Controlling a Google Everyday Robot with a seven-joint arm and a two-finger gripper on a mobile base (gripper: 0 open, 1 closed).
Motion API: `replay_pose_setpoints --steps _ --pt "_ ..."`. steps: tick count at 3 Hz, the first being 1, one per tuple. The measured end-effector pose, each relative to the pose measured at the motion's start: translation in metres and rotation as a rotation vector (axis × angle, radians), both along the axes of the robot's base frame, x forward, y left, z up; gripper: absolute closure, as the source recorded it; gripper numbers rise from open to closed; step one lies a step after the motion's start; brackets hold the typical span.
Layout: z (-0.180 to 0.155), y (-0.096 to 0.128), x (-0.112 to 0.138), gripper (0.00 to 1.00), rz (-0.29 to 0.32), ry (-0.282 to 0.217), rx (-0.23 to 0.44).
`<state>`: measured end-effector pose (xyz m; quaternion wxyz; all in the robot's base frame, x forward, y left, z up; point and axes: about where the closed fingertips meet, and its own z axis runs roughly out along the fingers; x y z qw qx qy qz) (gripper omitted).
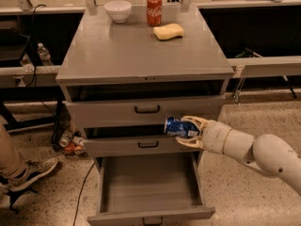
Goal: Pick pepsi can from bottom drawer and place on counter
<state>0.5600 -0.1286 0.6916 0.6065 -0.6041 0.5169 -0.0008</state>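
Note:
The pepsi can (176, 126) is blue with white lettering and lies on its side in my gripper (187, 132). The gripper's white fingers (194, 121) are shut around the can. It is held in front of the middle drawer's front, above the open bottom drawer (149, 187). The bottom drawer is pulled out and its inside looks bare. The grey counter (136, 48) is the cabinet's flat top, well above the can. My arm reaches in from the right.
On the counter's back edge stand a white bowl (117, 10), a red Coca-Cola can (154, 10) and a yellow sponge (168, 31). The top drawer (146, 108) is slightly open. A person's leg and shoe (23, 169) are at the left, with bottles on the floor (70, 142).

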Motion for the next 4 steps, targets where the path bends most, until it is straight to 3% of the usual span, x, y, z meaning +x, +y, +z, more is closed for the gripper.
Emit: replay_pose_setpoints --steps 1,2,3,4 --pt "0.034 -0.001 0.011 1.0 0.007 -0.06 0.044" --pt "0.08 0.0 0.017 1.0 0.057 -0.137 0.072" --pt "0.127 0.023 0.017 1.0 0.156 -0.213 0.025" --pt "0.162 0.055 0.023 1.0 0.273 -0.248 -0.067"
